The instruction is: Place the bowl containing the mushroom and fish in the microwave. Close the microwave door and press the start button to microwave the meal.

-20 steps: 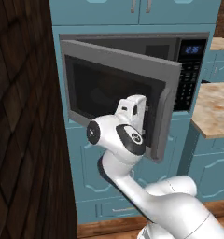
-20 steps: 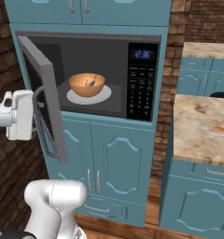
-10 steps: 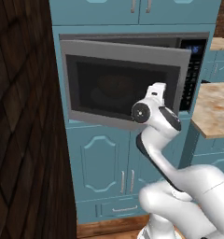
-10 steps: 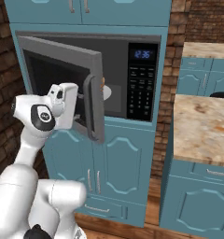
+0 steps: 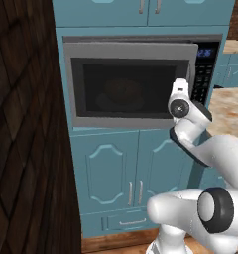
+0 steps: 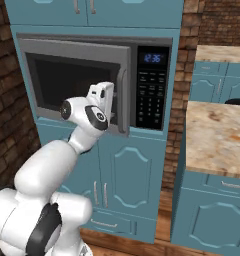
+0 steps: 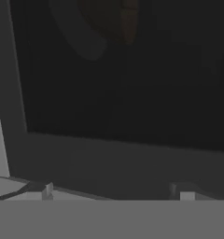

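so the microwave [image 6: 94, 82] sits built into the teal cabinets [image 6: 122, 170], which is why the arm has to work at chest height and push straight in rather than down; the door [image 5: 131, 84] is nearly home, with just a sliver of gap on the keypad side in the right base view, so i'd call the closing step almost done but not latched; it hangs on its left hinge, so the push lands near the free right edge by the handle [image 6: 123, 100], where it has the most leverage; the gripper [image 6: 105, 94] is up against the door face there, and in the hand view the dark window is right in front of it with the frame just below; jaws are spread wide and holding nothing, which makes sense since it's shoving with the hand, not grabbing; the bowl [image 5: 122, 89] is already inside on the turntable, just a dim orange shape through the glass; can't make out the fish or mushroom through that tint; the keypad [image 6: 151, 95] with the blue display sits just right of the door, so my guess is the start button is a short hop over once the door seats; risk is leaving it ajar
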